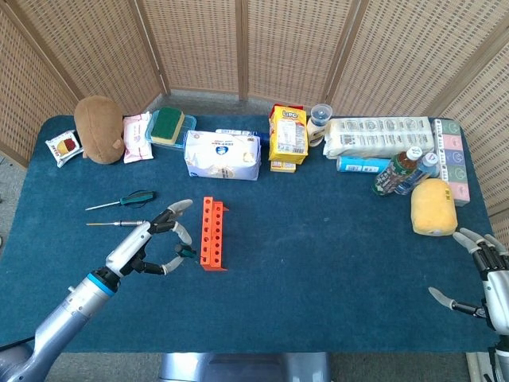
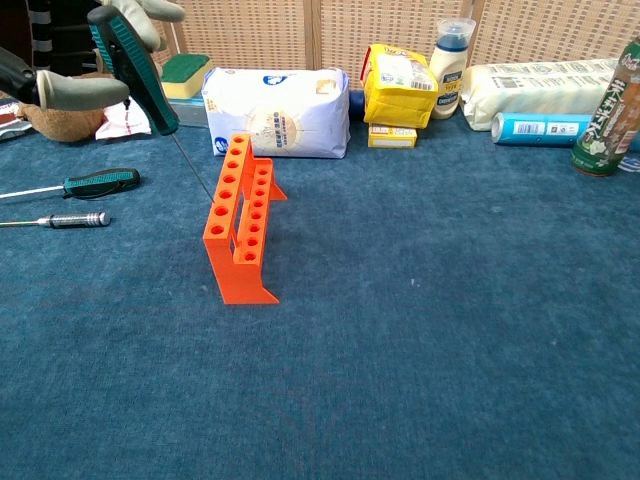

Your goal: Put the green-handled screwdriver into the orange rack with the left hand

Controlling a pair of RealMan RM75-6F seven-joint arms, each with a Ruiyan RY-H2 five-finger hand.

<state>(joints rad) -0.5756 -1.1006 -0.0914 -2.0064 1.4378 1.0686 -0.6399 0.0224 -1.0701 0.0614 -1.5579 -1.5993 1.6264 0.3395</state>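
Note:
My left hand [image 1: 153, 240] pinches a green-handled screwdriver [image 2: 135, 65] and holds it above the table just left of the orange rack [image 1: 211, 233]. In the chest view the handle tilts up to the left and the thin shaft slants down, its tip close to the left side of the orange rack [image 2: 238, 220]. Only the dark green handle end [image 1: 185, 252] shows between the fingers in the head view. The rack stands upright with its rows of holes facing up. My right hand [image 1: 483, 280] is held open above the table's right front corner, far from the rack.
A second green-handled screwdriver [image 1: 131, 198] and a silver-handled one [image 1: 119, 224] lie left of the rack. Along the back stand a brown plush [image 1: 99, 129], a sponge box [image 1: 169, 127], a white bag [image 1: 223, 154], yellow boxes [image 1: 288, 137] and bottles [image 1: 398, 173]. A yellow plush toy lies at the right.

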